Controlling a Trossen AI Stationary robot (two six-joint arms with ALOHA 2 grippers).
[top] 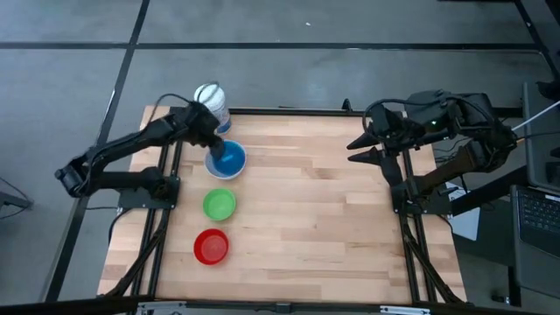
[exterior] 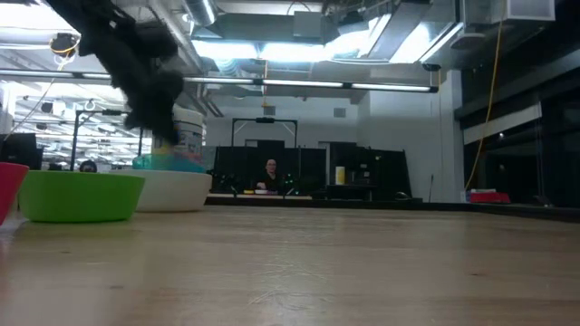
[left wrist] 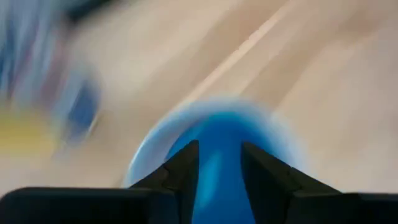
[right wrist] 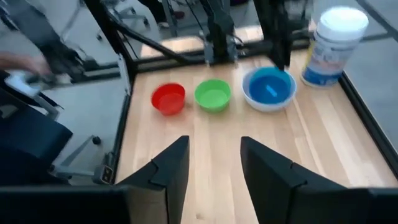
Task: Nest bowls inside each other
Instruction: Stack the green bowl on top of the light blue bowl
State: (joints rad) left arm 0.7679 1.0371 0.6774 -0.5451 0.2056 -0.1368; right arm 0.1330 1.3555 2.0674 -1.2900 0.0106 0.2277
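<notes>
A white bowl [top: 209, 166] near the table's far left holds a blue bowl [top: 229, 159]; in the low view a teal-blue rim [exterior: 169, 161] shows above the white wall [exterior: 179, 191]. A green bowl [top: 220, 204] and a red bowl [top: 211, 247] stand singly toward the near edge, each on its base. My left gripper [left wrist: 220, 168] is open, slanting down over the far-left rim of the nested bowls [top: 214, 140]. My right gripper [right wrist: 214, 155] is open and raised at the far right [top: 359, 150], holding nothing. My left gripper stands open just over the nested bowls' far-left rim [left wrist: 186, 134], slanting down from the far left. The blue inside shows between its fingers. I cannot tell whether a finger touches the rim.
A white canister with a blue label [top: 211, 98] stands upright at the far left corner, right behind the nested bowls and beside my left arm. Bare wooden tabletop [top: 324, 210] spreads across the middle and right. Metal frame rails run along both side edges.
</notes>
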